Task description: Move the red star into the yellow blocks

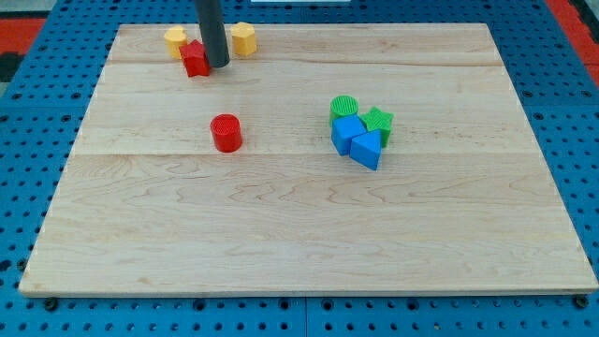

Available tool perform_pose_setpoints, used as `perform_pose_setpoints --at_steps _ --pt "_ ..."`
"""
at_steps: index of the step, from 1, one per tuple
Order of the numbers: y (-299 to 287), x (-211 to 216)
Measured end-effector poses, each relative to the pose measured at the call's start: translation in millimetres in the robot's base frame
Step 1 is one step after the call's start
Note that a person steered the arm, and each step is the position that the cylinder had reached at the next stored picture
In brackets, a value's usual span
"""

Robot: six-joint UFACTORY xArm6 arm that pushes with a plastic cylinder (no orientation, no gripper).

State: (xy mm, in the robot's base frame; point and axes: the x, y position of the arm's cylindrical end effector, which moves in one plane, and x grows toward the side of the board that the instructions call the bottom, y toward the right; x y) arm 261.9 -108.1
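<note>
Red star (195, 59) near the board's top edge, toward the top-left corner, lying between the two yellow blocks and closer to the left one. Left yellow block (175, 40), shape hard to make out, touching or all but touching the star at its upper left; right yellow block (243, 38), faceted and upright, a little apart toward the view's right, beyond the rod. Dark rod (211, 28) coming down from the view's top, my tip (218, 65) planted on the wood just beside the star's right side, seemingly in contact with it, in the gap between star and right yellow block. No pincer on this arm, only the plain rod, so nothing open, closed or clamped. Farther down the board, left of centre and well apart from the top group, a red cylinder (226, 132) standing alone. Right of centre, a tight cluster of four: green cylinder (344, 107) at the top, green star (378, 123) to its right, blue cube (345, 132) below the cylinder, blue triangular block (367, 149) at the cluster's lower right, all touching or nearly so. Pale wooden board (299, 234) set on a blue pegboard surface (28, 187)
</note>
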Motion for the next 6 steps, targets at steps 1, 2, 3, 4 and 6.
perform_pose_setpoints --at_steps 1,2,3,4,6 --pt "90.3 -46.9" --pt "58.9 -67.5" --pt "15.2 -69.6" --pt "-5.0 -69.4" --pt "46.4 -40.3"
